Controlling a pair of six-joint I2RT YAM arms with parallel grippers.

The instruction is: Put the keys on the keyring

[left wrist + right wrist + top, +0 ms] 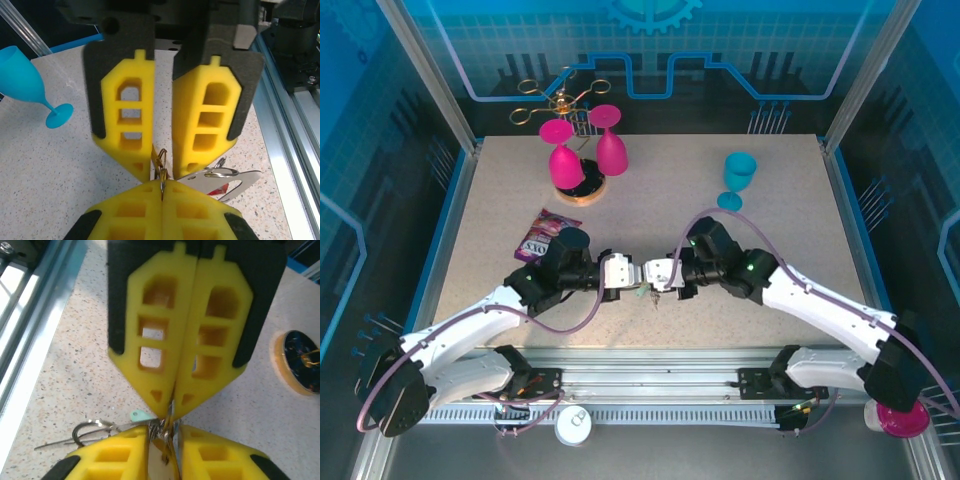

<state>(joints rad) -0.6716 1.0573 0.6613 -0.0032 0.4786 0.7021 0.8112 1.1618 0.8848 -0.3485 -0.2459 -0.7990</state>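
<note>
— Where is the keyring [160, 161]?

— Well above the table [780, 240], near its front middle, where the two arms meet tip to tip. The left gripper [162, 187] has its fingers pressed tight together on the thin loop.

— And the right gripper [164, 433]?

— Its fingers stand a narrow way apart, with the loop running into the gap. A teal-headed key [140, 415], a flat metal blade [242, 181] and a red tag [218, 191] sit just beside the fingertips.
</note>
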